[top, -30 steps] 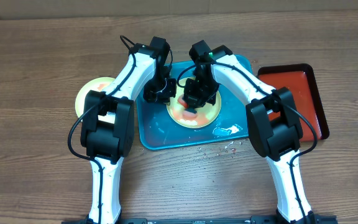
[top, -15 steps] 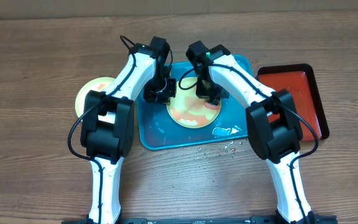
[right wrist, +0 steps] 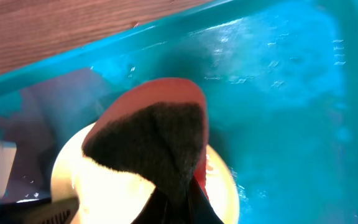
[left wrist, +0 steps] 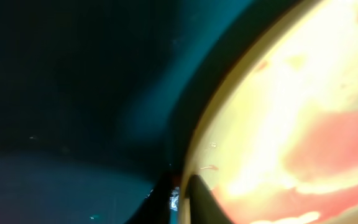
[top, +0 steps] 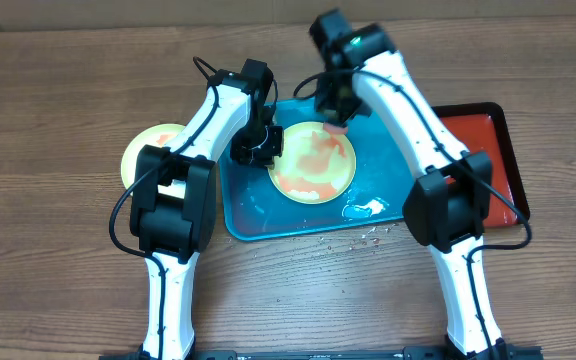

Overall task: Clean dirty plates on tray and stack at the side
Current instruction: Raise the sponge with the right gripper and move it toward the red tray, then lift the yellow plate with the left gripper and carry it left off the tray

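Right hand (top: 335, 112) holds sponge (right wrist: 157, 134) over plate (top: 313, 165); left hand (top: 258, 150) at rim.

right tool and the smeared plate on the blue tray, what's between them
A sponge, dark with a red side, gripped in the right tool. It hangs over the plate at its edge. The right wrist view shows this best.

A sauce-smeared plate (top: 313, 162) lies on the turquoise tray (top: 243, 215).
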